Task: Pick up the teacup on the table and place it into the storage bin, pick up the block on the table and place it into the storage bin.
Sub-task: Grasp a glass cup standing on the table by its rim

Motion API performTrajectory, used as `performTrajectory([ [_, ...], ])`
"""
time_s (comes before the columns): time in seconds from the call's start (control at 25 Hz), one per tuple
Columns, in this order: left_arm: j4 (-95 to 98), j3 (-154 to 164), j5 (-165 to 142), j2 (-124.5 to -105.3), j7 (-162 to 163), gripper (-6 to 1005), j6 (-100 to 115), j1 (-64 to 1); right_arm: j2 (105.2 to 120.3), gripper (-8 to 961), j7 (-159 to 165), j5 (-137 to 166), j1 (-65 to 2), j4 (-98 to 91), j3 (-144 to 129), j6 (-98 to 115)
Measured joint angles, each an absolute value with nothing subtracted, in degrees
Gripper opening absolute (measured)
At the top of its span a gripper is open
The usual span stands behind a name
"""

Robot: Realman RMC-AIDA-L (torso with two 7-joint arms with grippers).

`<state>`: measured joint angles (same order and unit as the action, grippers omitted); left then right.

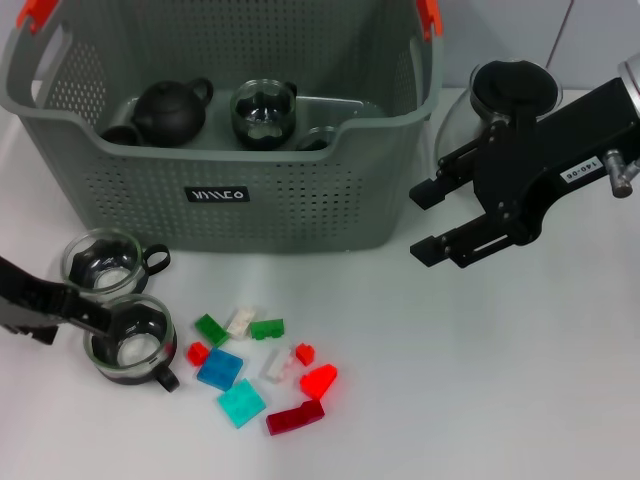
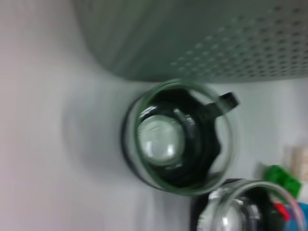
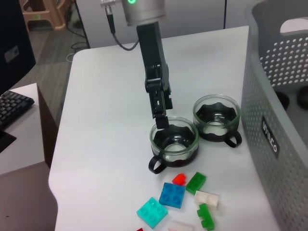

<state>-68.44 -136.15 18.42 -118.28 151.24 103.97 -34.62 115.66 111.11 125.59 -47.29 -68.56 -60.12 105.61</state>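
Observation:
Two glass teacups with black holders stand on the table left of the blocks. The nearer teacup has my left gripper at its rim. The farther teacup stands free beside the storage bin. Several small blocks, among them a blue block, lie loose on the table. My right gripper hovers open and holds nothing, to the right of the bin.
Inside the bin sit a black teapot and another glass cup. A glass vessel with a black lid stands behind my right arm. The table edge lies beyond the left arm.

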Motion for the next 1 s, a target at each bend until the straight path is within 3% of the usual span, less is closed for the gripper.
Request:
performTrajectory([
  [1.0, -65.7, -133.8, 11.8, -121.72, 153.1, 909, 97.1, -36.8, 115.78, 677, 109.3, 125.6, -47.3, -67.5, -60.1, 104.3],
])
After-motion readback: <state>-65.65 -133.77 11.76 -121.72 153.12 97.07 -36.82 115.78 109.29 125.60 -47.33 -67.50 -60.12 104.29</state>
